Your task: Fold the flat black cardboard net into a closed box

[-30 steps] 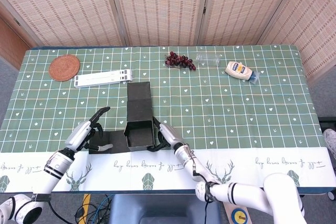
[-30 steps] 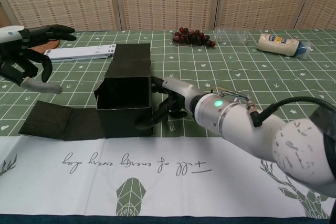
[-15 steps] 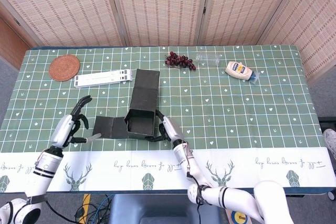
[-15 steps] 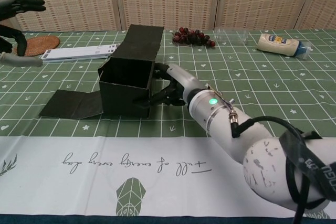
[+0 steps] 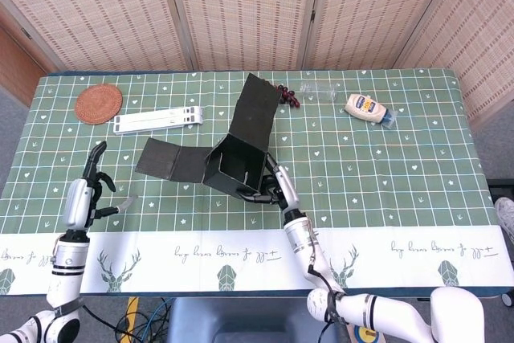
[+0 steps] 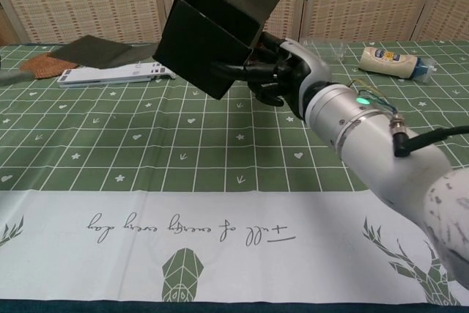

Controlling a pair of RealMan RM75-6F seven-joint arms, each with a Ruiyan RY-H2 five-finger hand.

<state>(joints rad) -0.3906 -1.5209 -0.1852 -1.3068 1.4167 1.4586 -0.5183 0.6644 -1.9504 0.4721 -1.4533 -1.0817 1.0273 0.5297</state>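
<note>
**Black cardboard net lifted off the worktop in the right hand**

Raised since the earlier frames: the black cardboard net [image 5: 234, 150], which lay on the cloth, now hangs tilted in the air; the left hand has moved further left.

Head view:
- Net: partly folded, open box section at centre, one long flap pointing up toward the far side, another flap trailing left.
- Right hand [image 5: 271, 188]: fingers closed on the box section's lower right corner.
- Left hand [image 5: 87, 197]: holds nothing, fingers apart, above the worktop [image 5: 401, 174].
- Far side: woven coaster [image 5: 98, 104], white strip [image 5: 157, 120], grapes [image 5: 287, 95], clear bottle [image 5: 318, 91], mayonnaise bottle [image 5: 369, 108].

Chest view:
- Net [image 6: 209, 38]: tilted, clear of the cloth.
- Right hand [image 6: 277, 71]: gripping the box from its right side.
- Left hand: only fingertips in frame, at the left edge.
</note>
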